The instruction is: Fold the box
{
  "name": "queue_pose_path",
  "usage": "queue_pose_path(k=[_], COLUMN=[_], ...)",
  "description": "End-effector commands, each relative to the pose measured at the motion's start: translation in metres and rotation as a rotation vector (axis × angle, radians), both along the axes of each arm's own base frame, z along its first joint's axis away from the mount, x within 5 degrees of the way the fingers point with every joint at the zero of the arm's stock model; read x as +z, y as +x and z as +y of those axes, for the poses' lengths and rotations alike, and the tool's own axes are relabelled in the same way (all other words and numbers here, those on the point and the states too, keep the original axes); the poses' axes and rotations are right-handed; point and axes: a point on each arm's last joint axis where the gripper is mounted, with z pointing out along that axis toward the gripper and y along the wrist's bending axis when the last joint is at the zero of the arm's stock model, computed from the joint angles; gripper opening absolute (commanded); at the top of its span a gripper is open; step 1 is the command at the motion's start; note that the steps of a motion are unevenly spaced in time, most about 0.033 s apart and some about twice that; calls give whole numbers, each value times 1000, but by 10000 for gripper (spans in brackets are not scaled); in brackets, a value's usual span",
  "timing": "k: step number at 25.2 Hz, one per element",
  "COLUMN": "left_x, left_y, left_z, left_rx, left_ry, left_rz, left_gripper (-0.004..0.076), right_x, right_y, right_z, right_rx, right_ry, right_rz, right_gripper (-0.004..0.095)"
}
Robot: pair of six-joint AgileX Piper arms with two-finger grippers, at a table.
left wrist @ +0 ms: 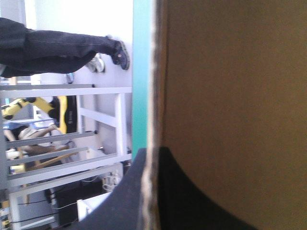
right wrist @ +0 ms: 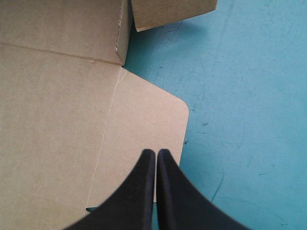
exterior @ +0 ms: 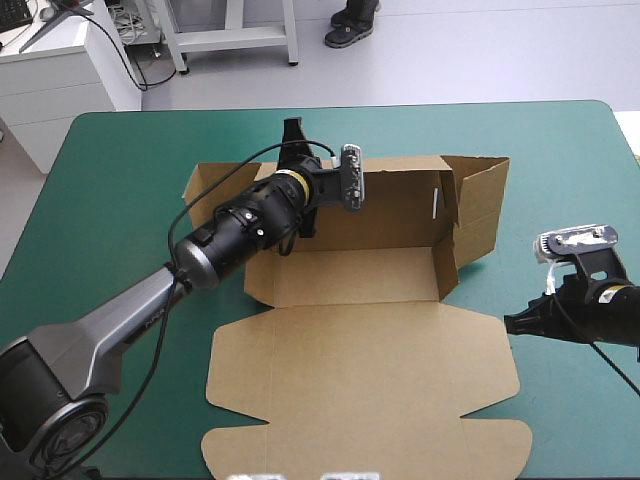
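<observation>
Two grips: left jaws clamped on the box's (exterior: 360, 340) far wall, right jaws together over its flap.

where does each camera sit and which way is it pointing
High view: above and behind the robot, facing forward and down on the table and box; shows the left claw at the far wall, right claw at the right flap.
Left wrist view: on the left wrist, turned a quarter, facing along the far wall's edge; its fingers pinch that board.
Right wrist view: on the right wrist, facing down on the flap and table; its shut fingers show.
Shared: high and right wrist views both show the flap.
</observation>
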Motion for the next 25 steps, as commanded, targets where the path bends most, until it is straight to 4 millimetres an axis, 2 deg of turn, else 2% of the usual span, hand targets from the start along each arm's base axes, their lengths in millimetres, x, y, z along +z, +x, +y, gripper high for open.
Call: queue_pose_path(k=[1, 5, 9, 14, 18, 21, 25], left_x=[38, 32, 16, -19, -43, -54, -56], left_y=[-13, -24, -33, -38, -35, -32, -32], left_z=[-11, -26, -38, -37, -42, -46, -47], left_rx=[-8, 7, -13, -23, -42, -49, -50], left_ry=[-87, -85, -64, -31, 20, 42, 48], left_rz=[-212, -273, -325, -403, -360, -345, -340], left_gripper=[-9, -9, -9, -9, -8, -8, -8], right_x=[8, 8, 8, 8, 9, 9, 9], right_y=[2, 2, 2, 2, 2, 2, 2], right_z=[1, 1, 1, 1, 2, 2, 2], right_rx=[-3, -3, -3, -2, 0, 0, -3], right_ry=[20, 20, 21, 23, 30, 30, 31], right_rz=[-55, -55, -55, -53, -54, -54, -57], right_gripper=[-4, -4, -4, -4, -4, -4, -4])
